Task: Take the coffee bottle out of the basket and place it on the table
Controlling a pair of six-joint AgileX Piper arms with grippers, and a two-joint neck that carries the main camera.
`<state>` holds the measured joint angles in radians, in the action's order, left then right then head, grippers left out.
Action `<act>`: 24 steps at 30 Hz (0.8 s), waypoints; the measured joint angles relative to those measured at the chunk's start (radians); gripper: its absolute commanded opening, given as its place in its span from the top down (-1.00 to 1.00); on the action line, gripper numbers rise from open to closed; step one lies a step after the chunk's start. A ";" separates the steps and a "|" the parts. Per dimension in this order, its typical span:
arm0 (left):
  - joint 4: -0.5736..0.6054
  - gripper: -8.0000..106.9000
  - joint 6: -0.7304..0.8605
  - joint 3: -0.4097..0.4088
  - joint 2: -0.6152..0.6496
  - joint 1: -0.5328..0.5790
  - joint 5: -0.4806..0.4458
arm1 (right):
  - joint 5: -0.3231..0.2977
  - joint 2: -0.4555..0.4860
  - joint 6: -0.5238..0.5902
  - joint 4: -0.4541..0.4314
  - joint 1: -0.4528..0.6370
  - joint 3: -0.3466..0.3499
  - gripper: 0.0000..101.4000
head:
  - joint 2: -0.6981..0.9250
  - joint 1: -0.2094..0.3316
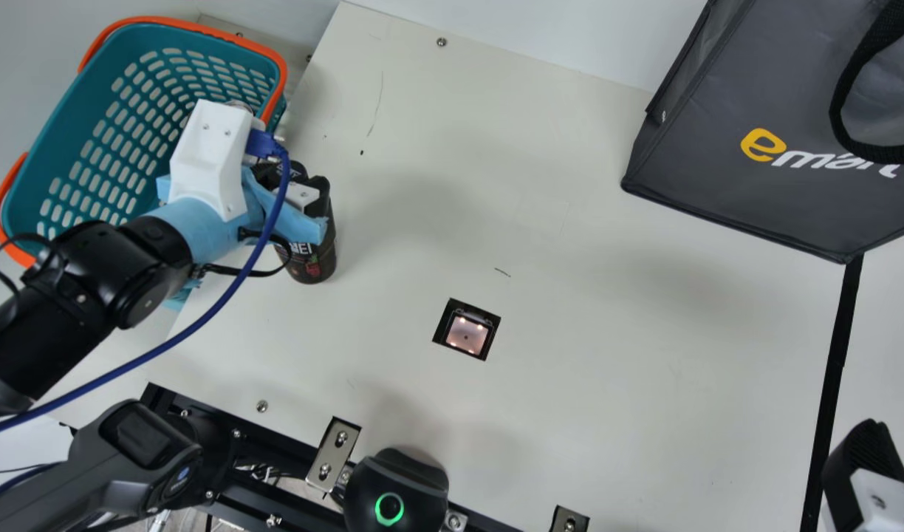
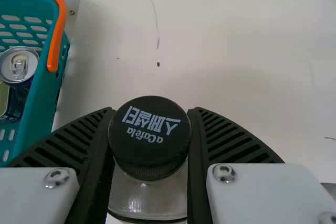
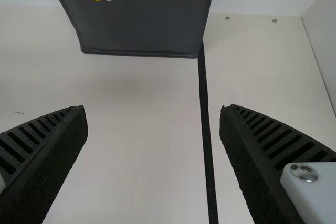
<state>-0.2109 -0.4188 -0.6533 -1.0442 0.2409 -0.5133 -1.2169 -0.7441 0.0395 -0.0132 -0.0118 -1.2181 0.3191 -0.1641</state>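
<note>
The bottle (image 1: 312, 258) was out of the basket (image 1: 97, 118), near the table's (image 1: 629, 332) left edge and just beside the basket in the main view. It stood about upright, its dark printed side facing the near edge; whether its base touched the table, I could not tell. The left gripper (image 1: 293, 188) had it clamped between its two ribbed fingers, seen from above in the left wrist view, one finger on each side, pressed in close around the top. The black cap (image 2: 149, 135) faced up toward the wrist camera, with pale print across it and a clear band of the bottle below.

The basket was teal with orange handles, and two cans, one silver-topped (image 2: 19, 65), the other partly cut off by the picture's edge (image 2: 4, 98), were inside it.

The right gripper (image 1: 865, 451) was at the near right, well apart from the bottle. In the right wrist view its fingers were spread wide, with nothing between them but bare space over the table and a black strip (image 3: 206, 129). A dark bag (image 1: 725, 125) stood at the far right, and a square opening (image 1: 467, 331) showed near the table's middle
</note>
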 measured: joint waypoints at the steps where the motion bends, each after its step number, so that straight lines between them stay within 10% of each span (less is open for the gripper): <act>1: 0.000 0.68 0.000 0.000 0.000 0.001 0.004 | 0.000 0.000 0.000 0.000 0.000 0.000 -0.79 | 0.000 0.000; 12: -0.002 0.68 -0.011 -0.001 0.000 0.005 0.022 | 0.000 0.000 0.000 0.000 0.000 0.000 -0.79 | 0.000 0.000; 24: 0.001 -0.02 -0.005 -0.003 0.016 0.020 0.017 | 0.000 0.000 0.000 0.000 0.000 0.000 -0.79 | 0.000 0.000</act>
<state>-0.2102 -0.4240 -0.6567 -1.0287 0.2606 -0.4959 -1.2169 -0.7441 0.0395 -0.0132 -0.0118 -1.2181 0.3191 -0.1641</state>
